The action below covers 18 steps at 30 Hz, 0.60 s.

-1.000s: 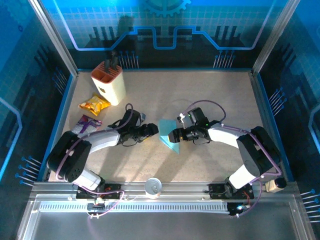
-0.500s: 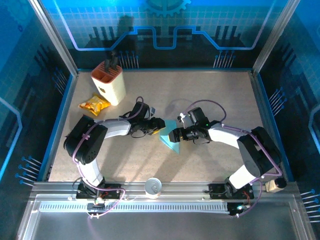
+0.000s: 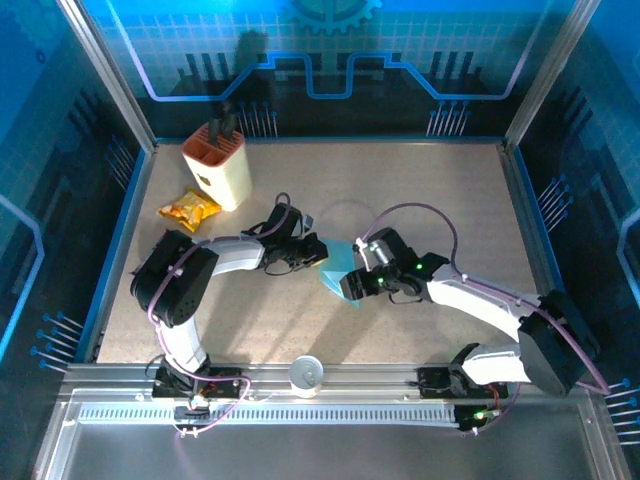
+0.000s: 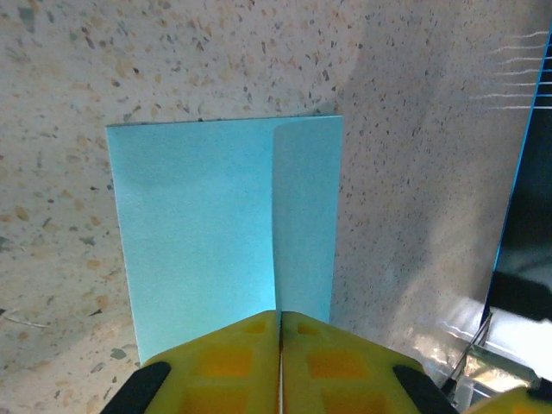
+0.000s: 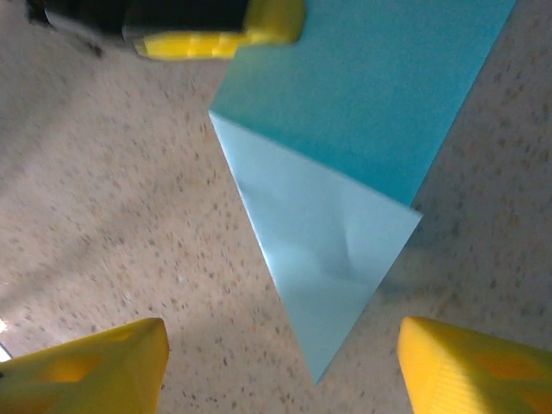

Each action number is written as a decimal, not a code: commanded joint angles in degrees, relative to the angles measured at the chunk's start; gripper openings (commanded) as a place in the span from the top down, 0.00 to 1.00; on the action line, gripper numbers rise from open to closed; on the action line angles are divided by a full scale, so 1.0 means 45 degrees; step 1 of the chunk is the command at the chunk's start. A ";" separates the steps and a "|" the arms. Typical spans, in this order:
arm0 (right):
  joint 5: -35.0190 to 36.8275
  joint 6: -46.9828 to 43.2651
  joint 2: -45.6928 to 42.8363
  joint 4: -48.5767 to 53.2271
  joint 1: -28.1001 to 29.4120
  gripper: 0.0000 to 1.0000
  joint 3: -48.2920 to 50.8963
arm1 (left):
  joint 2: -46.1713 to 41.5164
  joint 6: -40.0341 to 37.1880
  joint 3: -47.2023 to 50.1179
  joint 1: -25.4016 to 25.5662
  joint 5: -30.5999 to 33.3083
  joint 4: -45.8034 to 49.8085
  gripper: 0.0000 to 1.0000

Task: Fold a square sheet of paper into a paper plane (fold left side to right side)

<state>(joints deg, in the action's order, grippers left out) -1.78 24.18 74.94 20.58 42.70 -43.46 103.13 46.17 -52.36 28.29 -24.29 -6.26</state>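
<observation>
At mid-table, the square sheet of paper point(image 4: 198, 224) in the clenched left tool point(image 4: 279, 326), near the released right tool point(image 5: 280, 355).

Bare tabletop point(image 3: 450, 190) right and rear, knife block point(image 3: 217, 165), yellow snack packet point(image 3: 188, 209) far left — white cylinder point(image 3: 306, 375) at near edge

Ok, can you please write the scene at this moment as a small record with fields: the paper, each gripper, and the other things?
paper: square sheet of paper, light blue, partly folded, lying on the table
left gripper: left gripper shut, apparently pinching the sheet's edge
right gripper: right gripper open, fingers wide apart on either side of a pointed corner of the sheet
other things: cream knife block and yellow snack packet, far left
</observation>
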 commanded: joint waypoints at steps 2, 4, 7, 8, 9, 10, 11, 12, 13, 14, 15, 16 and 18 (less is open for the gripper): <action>0.3837 0.0745 0.0741 0.1990 0.1906 0.36 -0.1107 | -0.0395 -0.0241 -0.0492 0.0177 0.0016 0.0429 0.91; 0.4925 0.0982 0.1376 0.2223 0.2626 0.39 -0.1488 | -0.0437 -0.0244 -0.0555 0.0193 0.0011 0.0521 0.91; 0.5533 0.1033 0.2226 0.2286 0.3073 0.42 -0.2089 | -0.0518 -0.0299 -0.0665 0.0216 0.0021 0.0701 0.92; 0.5729 0.1003 0.2463 0.2273 0.3227 0.43 -0.2256 | -0.0542 -0.0270 -0.0682 0.0216 0.0007 0.0721 0.93; 0.5900 0.0956 0.2729 0.2291 0.3330 0.43 -0.2410 | -0.0573 -0.0275 -0.0707 0.0216 -0.0015 0.0746 0.93; 0.6060 0.0940 0.2931 0.2316 0.3412 0.43 -0.2549 | -0.0582 -0.0274 -0.0717 0.0217 -0.0029 0.0775 0.93; 0.6254 0.0916 0.3132 0.2365 0.3469 0.44 -0.2657 | -0.0603 -0.0280 -0.0745 0.0214 -0.0022 0.0819 0.93; 0.6457 0.0916 0.3316 0.2380 0.3517 0.45 -0.2757 | -0.0615 -0.0280 -0.0740 0.0216 -0.0042 0.0828 0.93; 0.6583 0.0898 0.3448 0.2345 0.3556 0.45 -0.2802 | -0.0643 -0.0280 -0.0767 0.0216 -0.0049 0.0860 0.93; 0.6637 0.0858 0.3555 0.2261 0.3560 0.45 -0.2846 | -0.0653 -0.0273 -0.0777 0.0217 -0.0050 0.0874 0.93; 0.6629 0.0804 0.3646 0.2176 0.3579 0.46 -0.2878 | -0.0653 -0.0270 -0.0805 0.0216 -0.0060 0.0895 0.93; 0.6660 0.0772 0.3741 0.2116 0.3622 0.46 -0.2923 | -0.0662 -0.0263 -0.0826 0.0216 -0.0108 0.0892 0.93; 0.6906 0.0746 0.3911 0.2073 0.3720 0.47 -0.2995 | -0.0633 -0.0242 -0.0874 0.0237 -0.0138 0.0937 0.93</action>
<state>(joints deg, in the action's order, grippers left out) 25.61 27.40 91.31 29.12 58.30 -55.20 101.93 46.17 -54.39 28.99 -24.32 -3.68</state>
